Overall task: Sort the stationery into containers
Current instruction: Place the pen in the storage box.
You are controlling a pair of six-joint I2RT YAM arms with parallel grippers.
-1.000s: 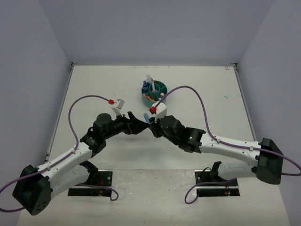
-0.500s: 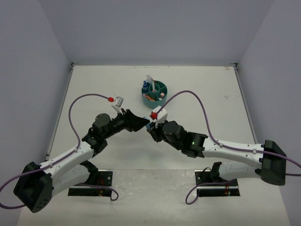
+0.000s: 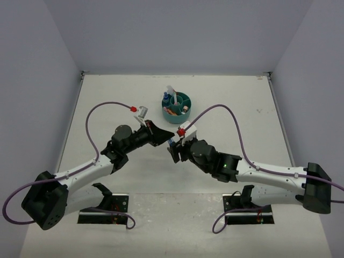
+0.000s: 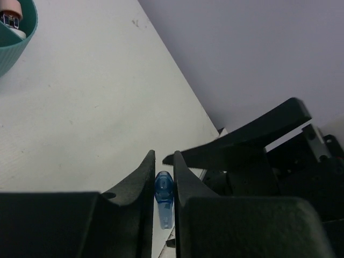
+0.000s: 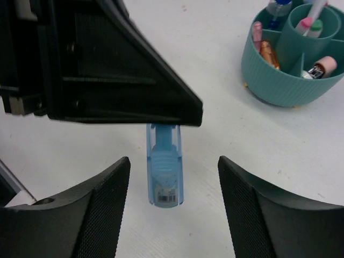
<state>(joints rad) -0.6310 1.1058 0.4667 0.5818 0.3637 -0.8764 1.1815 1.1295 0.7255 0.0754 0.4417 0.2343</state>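
One blue marker [image 5: 165, 180], half hidden in left pincer [image 4: 163, 157], seemingly gripped; organiser [image 5: 269, 80] nearby.

White surface [image 3: 107, 97], matte, with one small dark speck [image 3: 258, 110] toward its far right. Plain pale lavender walls [image 3: 177, 32] enclose three sides.

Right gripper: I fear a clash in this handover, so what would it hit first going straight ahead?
Probably the stubby translucent blue marker directly ahead, pinched by the left gripper just beyond it.
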